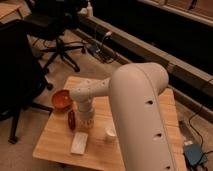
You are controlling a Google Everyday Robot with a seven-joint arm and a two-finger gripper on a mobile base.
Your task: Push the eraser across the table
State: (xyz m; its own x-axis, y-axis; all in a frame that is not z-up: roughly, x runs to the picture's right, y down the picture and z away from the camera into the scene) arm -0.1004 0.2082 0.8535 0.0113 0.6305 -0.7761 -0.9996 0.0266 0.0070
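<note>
Pincer [85, 124] at the end of the white arm [140, 115] hangs low over the middle of the table [55, 147], fingers pressed together. Just beside it, toward the picture's left, stands a dark red oval thing [71, 120], with an orange bowl [61, 99] behind. A pale beige block [79, 142] lies nearer the front edge, and a white cup [110, 134] stands further right. The eraser cannot be made out near the pincer.

Your own arm [142, 117] blocks much of the table [55, 142]

The arm covers the tabletop toward 3 o'clock and runs off the frame at 6. The gripper [85, 123], closed, points down near the table's middle, where you cannot make out its tips or whatever lies beneath them.
</note>
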